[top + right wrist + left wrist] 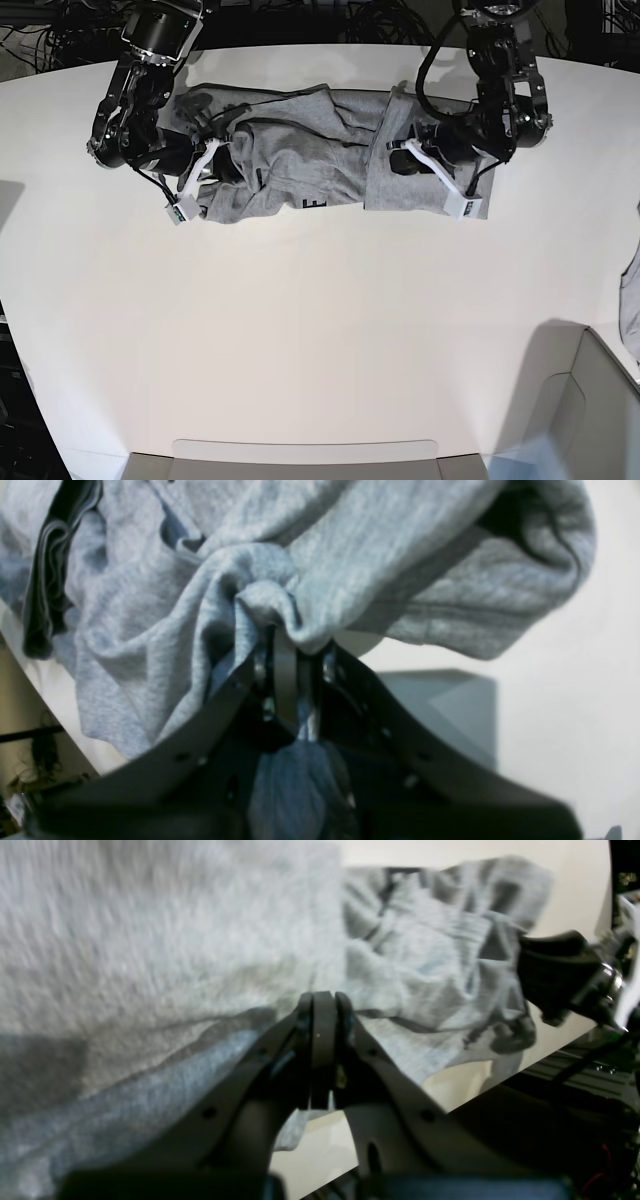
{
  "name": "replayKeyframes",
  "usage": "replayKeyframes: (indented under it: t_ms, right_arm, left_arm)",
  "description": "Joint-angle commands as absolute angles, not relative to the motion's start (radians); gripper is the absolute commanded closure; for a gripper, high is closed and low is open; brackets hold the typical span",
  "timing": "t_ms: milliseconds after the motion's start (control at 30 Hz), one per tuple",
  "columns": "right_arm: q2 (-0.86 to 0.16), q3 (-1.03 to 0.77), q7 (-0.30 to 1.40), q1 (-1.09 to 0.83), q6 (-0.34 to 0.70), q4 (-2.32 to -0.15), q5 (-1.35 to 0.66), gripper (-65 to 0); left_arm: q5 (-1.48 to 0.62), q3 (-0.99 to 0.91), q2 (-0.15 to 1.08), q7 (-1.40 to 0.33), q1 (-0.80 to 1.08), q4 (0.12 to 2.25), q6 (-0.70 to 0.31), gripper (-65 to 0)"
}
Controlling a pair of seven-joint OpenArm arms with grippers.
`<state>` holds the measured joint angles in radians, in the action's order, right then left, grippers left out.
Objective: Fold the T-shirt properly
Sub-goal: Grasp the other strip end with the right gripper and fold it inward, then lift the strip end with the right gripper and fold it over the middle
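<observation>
The crumpled heather-grey cotton T-shirt (300, 150) is stretched across the white table (320, 330); the wrist views show the left tool shut at its edge, the right tool clamped on it, hidden from base

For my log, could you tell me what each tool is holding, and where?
The right tool pinches a bunched fold of the T-shirt. The left tool looks shut at its edge; the actual grip cannot be told.
</observation>
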<state>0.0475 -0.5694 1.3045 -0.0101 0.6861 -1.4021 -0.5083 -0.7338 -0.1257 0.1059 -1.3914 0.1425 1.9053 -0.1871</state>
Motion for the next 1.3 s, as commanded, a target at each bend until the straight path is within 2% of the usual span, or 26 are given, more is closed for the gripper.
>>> replayKeyframes:
  t_ms: [0,133,233,433,533,700,933,1067,1267]
  right_arm:
    - [0.039,-0.608,1.396,-0.004,0.698,-1.389,-0.348,0.0]
    - [0.03,-0.727,1.394,0.079,0.698,-1.385,-0.338,0.0]
    - [-0.027,-0.774,1.363,0.142,0.698,-1.385,-0.338,0.0]
    - [-0.105,-0.771,1.241,0.202,0.698,-1.389,-0.338,0.0]
    - [-0.122,-0.739,1.231,0.231,0.698,-1.395,-0.338,0.0]
    - [-0.088,-0.562,1.228,0.199,0.513,-1.567,-0.338,0.0]
    - [-0.03,-0.199,1.227,0.065,0.232,-1.871,-0.338,0.0]
    - [-0.031,-0.016,1.222,0.031,0.076,-1.928,-0.338,0.0]
    - [-0.064,0.214,1.098,-0.001,-0.104,-1.959,-0.337,0.0]
  left_arm:
    - [-0.753,-0.128,0.111,-1.396,0.128,1.934,-0.188,0.0]
    - [-0.753,-0.154,0.111,-1.396,0.128,1.954,-0.188,0.0]
    - [-0.753,-0.193,0.11,-1.396,0.128,1.954,-0.188,0.0]
    - [-0.753,-0.26,0.11,-1.396,0.128,1.949,-0.189,0.0]
    - [-0.753,-0.291,0.111,-1.396,0.13,1.949,-0.189,0.0]
    - [-0.753,-0.349,0.111,-1.396,0.159,1.948,-0.189,0.0]
    - [-0.748,-0.417,0.148,-1.396,0.168,1.942,-0.189,0.0]
    - [-0.748,-0.418,0.188,-1.396,0.18,1.911,-0.189,0.0]
    - [-0.748,-0.418,0.185,-1.396,0.182,1.91,-0.189,0.0]
